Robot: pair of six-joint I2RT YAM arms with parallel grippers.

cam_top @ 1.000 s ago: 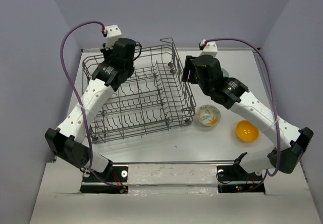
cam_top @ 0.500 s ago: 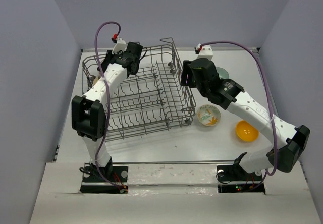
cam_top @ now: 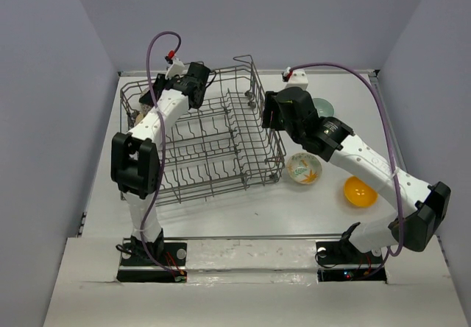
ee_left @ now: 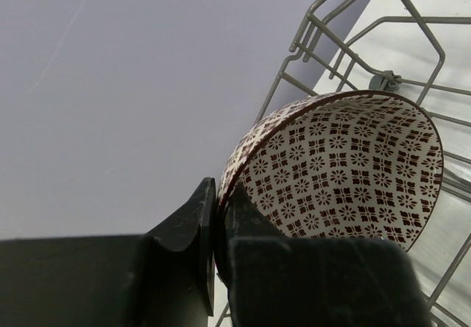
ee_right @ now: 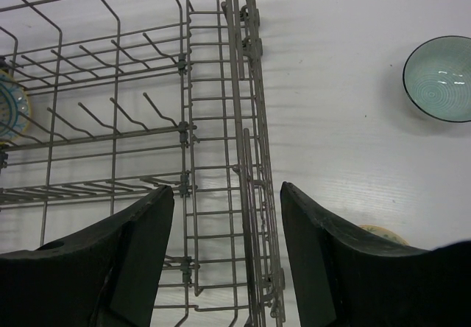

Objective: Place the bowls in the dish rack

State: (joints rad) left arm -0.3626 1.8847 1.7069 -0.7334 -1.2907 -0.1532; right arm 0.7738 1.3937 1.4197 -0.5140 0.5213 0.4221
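Observation:
My left gripper (ee_left: 217, 194) is shut on the rim of the brown-patterned bowl (ee_left: 346, 169) and holds it tilted over the far left corner of the dish rack (cam_top: 254, 161). My right gripper (ee_right: 228, 194) is open and empty above the rack's right wall (ee_right: 246, 121). The bowl with a teal centre (ee_right: 10, 106) and a yellow-patterned rim stands in the rack at its far left. The teal bowl (cam_top: 322, 107), the leaf-pattern bowl (cam_top: 303, 168) and the orange-yellow bowl (cam_top: 360, 191) sit on the table to the right of the rack.
The rack's upright tines (ee_right: 132, 113) and raised wire sides stand under both grippers. Grey walls enclose the table on the left, back and right. The left arm's elbow (cam_top: 135, 166) hangs over the rack's left side.
The left arm has folded up, its elbow rising over the rack's left side while the wrist has moved lower at the far left corner. The right gripper has drifted slightly lower over the rack's right wall.

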